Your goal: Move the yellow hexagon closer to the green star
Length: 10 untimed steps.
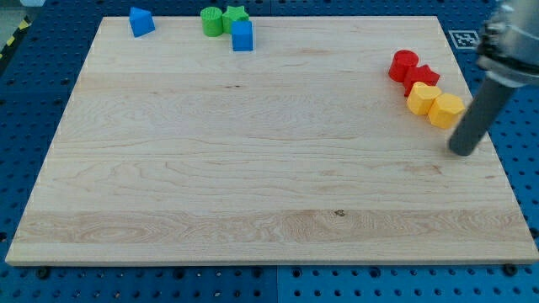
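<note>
The yellow hexagon lies near the board's right edge, touching a second yellow block on its upper left. The green star sits at the view's top, left of centre, between a green cylinder and a blue cube. My tip rests just below and slightly right of the yellow hexagon, a small gap apart.
A red cylinder and a red star-like block sit just above the yellow blocks. A blue block lies at the top left. The wooden board sits on a blue pegboard table.
</note>
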Each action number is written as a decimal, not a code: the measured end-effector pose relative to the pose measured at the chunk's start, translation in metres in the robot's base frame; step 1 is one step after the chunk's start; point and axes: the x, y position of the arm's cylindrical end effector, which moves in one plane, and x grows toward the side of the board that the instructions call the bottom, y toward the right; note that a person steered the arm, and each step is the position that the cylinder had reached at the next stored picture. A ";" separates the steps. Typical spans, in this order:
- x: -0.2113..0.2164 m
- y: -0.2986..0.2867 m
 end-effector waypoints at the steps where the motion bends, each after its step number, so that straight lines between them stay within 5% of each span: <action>1: -0.034 0.015; 7: -0.110 -0.177; 10: -0.088 -0.214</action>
